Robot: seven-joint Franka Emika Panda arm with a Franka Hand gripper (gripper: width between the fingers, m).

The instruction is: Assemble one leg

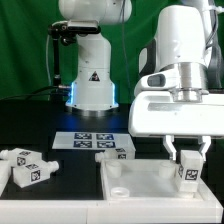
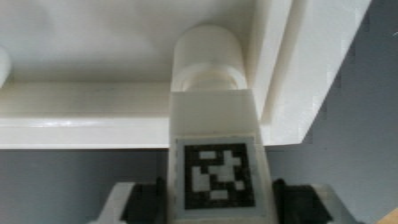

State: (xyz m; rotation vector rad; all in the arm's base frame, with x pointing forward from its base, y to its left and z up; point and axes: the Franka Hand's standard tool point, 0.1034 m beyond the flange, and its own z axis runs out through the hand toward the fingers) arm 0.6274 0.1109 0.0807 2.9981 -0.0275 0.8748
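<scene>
My gripper [image 1: 187, 160] is shut on a leg [image 1: 187, 171], a white square block with a black-and-white tag. It holds the leg upright over the near right corner of the large white rimmed panel [image 1: 150, 188]. In the wrist view the leg [image 2: 217, 150] runs from between my fingers [image 2: 290, 200] into the panel's corner [image 2: 267, 60], its round end at the rim. Whether it is seated in a socket I cannot tell. Two more legs [image 1: 25, 166] lie at the exterior view's left, and a third lies just behind the panel.
The marker board [image 1: 95, 141] lies behind the panel, in front of the robot base [image 1: 93, 85]. The black table [image 1: 60, 190] lies between the two legs at the left and the panel.
</scene>
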